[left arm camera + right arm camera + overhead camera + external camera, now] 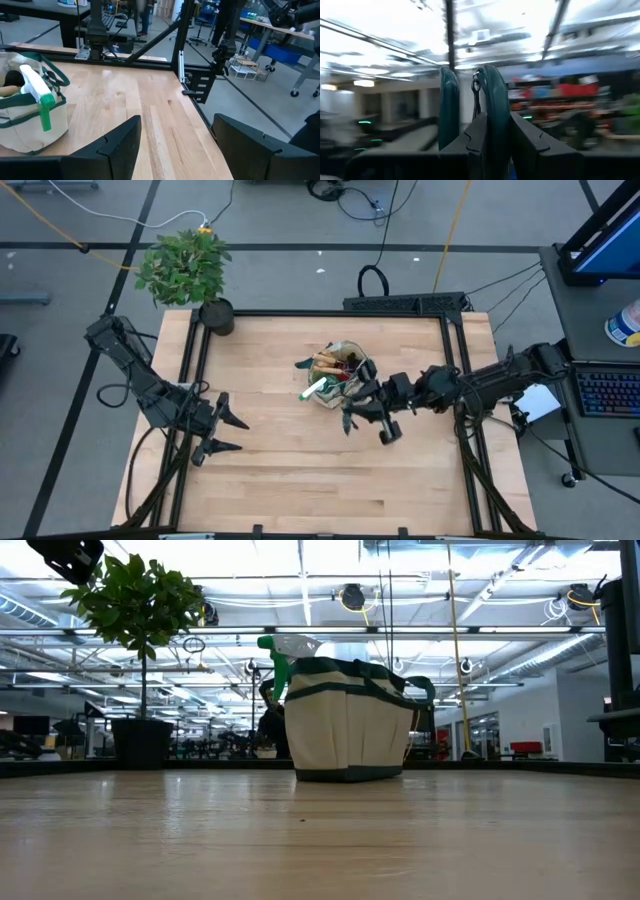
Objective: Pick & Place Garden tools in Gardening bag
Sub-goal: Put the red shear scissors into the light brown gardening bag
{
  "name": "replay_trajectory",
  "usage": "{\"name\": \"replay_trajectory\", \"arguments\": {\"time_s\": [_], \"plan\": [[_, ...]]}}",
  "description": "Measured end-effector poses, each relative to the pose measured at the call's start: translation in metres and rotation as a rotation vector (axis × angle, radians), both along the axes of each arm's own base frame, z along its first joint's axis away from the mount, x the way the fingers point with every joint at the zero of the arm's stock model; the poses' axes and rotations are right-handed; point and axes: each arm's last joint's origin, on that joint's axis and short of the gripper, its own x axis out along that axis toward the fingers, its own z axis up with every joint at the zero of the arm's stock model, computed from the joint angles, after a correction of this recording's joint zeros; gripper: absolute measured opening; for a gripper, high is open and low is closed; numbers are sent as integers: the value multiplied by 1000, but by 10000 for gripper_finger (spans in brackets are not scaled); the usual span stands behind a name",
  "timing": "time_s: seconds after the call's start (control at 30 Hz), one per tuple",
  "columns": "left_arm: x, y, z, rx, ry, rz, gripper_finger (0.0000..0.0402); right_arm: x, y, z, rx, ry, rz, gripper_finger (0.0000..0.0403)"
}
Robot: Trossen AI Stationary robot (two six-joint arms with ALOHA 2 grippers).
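The beige gardening bag (335, 375) with green trim stands mid-table on its base. Wooden-handled tools and a green-white sprayer (41, 97) stick out of its top; the bag (345, 720) also shows in the low view. My right gripper (358, 402) hovers at the bag's near right side, tipped upward and shut on teal-handled pruning shears (495, 100). My left gripper (175, 150) waits open near the table's left edge (225, 432), with nothing between its fingers. My right gripper pinches one teal handle (496, 117) of the shears between its two fingers. The other handle (449, 105) stands free outside one finger (475, 137). The fingers slant upward and the handles stick out past them, toward the ceiling. The shears are lifted clear of table and bag.
A leafy plant (185, 265) in a black pot (215, 315) stands at the table's far left corner. A black frame rail (455, 370) runs along the table's edges. Bare wood lies along the near side (320, 480).
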Motion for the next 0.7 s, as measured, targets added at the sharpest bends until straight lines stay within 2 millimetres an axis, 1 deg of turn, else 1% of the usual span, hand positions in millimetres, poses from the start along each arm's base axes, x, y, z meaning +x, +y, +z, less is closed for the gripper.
{"name": "replay_trajectory", "arguments": {"time_s": [0.17, 0.27, 0.33, 0.47, 0.6, 0.7], "plan": [[1, 1, 0, -30, 8, 14, 257, 5, -25, -1, -58, 3, -241, 46], [1, 1, 0, -37, 12, 15, 257, 7, -41, -2, -112, 16, -357, 46], [1, 1, -1, -32, 14, 15, 258, 9, -52, -5, -140, 42, -403, 46], [1, 1, -1, -38, 17, 16, 257, 12, -73, -14, -166, 153, -479, 46], [1, 1, -1, -39, 18, 16, 257, 13, -93, -24, -205, 265, -608, 46], [1, 1, -1, -41, 19, 17, 257, 16, -106, -31, -224, 309, -649, 46]]}}
